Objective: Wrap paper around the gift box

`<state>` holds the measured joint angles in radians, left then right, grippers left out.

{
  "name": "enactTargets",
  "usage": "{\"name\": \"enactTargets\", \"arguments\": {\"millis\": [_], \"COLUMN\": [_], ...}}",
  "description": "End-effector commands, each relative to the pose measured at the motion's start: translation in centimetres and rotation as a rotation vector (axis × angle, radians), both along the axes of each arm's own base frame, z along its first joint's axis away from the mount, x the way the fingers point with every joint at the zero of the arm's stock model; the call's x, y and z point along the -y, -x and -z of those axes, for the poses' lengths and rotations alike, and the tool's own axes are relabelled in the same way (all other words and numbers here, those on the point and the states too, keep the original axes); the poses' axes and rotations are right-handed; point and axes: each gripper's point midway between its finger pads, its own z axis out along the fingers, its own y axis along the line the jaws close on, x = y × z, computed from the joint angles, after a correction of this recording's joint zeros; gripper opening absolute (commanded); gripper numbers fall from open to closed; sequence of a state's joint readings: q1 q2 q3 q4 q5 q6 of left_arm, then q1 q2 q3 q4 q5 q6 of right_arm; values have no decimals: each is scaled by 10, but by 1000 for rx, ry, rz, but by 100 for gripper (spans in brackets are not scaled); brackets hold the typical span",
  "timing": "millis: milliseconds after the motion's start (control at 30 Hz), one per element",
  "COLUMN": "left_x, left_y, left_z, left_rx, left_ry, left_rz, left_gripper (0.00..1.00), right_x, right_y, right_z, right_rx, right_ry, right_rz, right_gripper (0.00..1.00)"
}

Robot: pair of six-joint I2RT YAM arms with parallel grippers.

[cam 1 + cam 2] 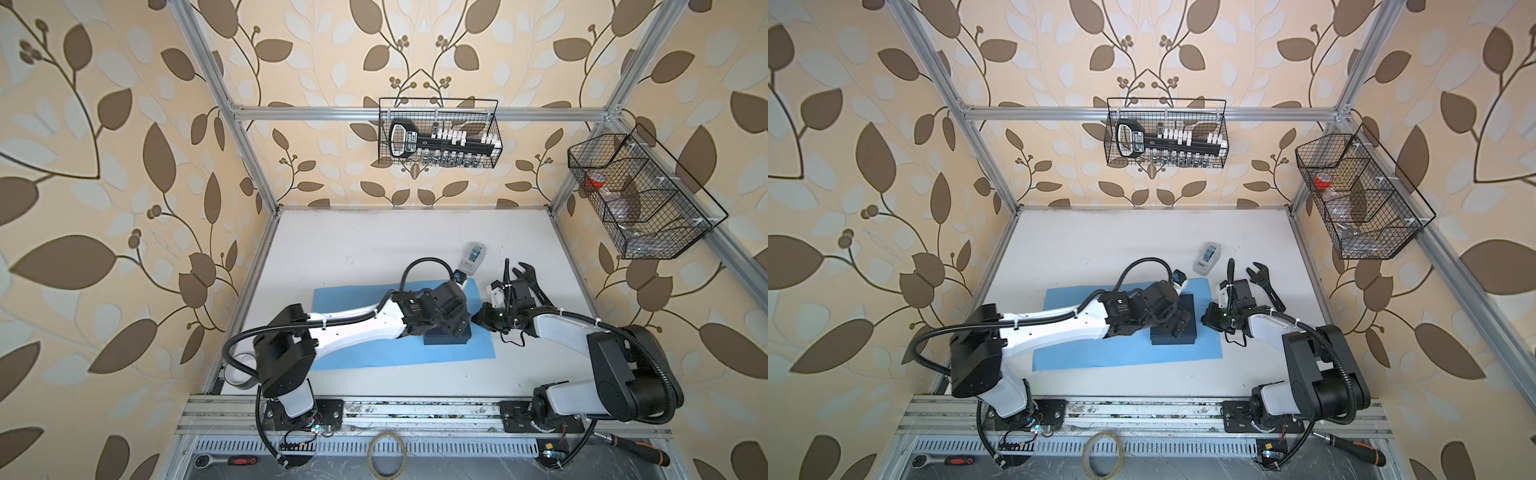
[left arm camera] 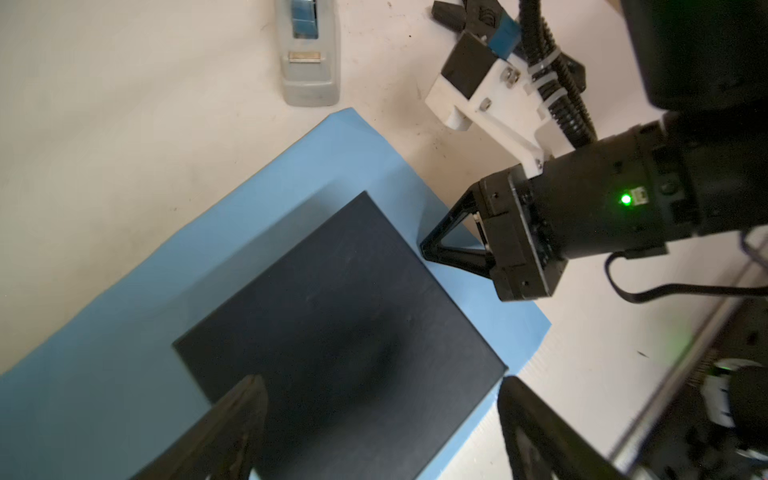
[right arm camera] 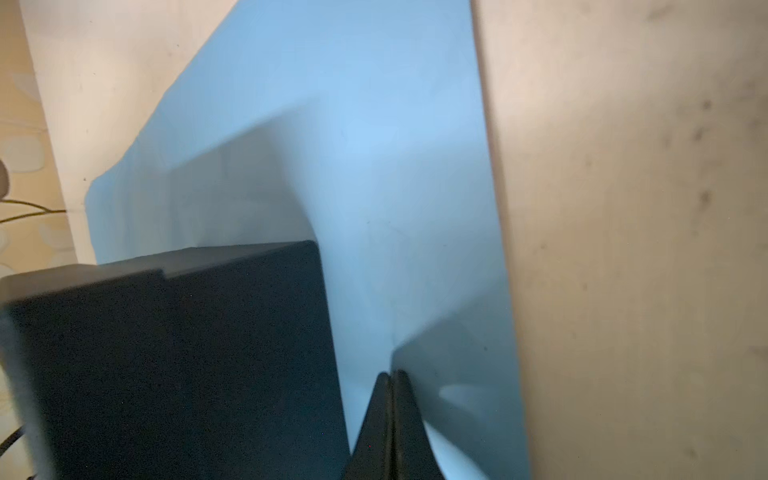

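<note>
The gift box (image 2: 340, 332) is shown lying on the paper (image 2: 124, 332), toward the sheet's right end, straddled from above by the left end effector (image 2: 376, 386), jaws wide apart. The right end effector (image 3: 392, 376), pressed together, is poised at the sheet just beside it. Squaring the box to the sheet's edges is advised before folding. No writing on the tape dispenser (image 2: 309, 83) can be read.

Robot lab cell: aluminium frame (image 1: 311, 112), leaf wallpaper (image 1: 104, 166), wire tool basket (image 1: 384, 124)
</note>
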<state>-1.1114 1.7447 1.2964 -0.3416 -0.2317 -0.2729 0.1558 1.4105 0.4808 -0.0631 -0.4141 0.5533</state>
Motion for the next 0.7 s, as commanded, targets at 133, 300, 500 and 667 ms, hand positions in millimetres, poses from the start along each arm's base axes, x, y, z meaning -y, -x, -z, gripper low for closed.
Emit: {"name": "enactTargets", "arguments": {"millis": [133, 300, 500, 667], "left_x": [14, 0, -33, -69], "left_y": [-29, -37, -39, -42], "left_z": [10, 29, 42, 47], "left_rx": [157, 179, 166, 120], "left_ry": [-198, -295, -332, -317], "left_rz": [13, -23, -93, -187], "left_gripper": [94, 95, 95, 93], "right_x": [9, 10, 12, 13], "right_y": [24, 25, 24, 24], "right_z": [24, 24, 25, 24], "right_rx": [-98, -100, -108, -109], "right_ry": [2, 3, 9, 10], "right_rz": [40, 50, 71, 77], "right_gripper": [2, 0, 0, 0]}}
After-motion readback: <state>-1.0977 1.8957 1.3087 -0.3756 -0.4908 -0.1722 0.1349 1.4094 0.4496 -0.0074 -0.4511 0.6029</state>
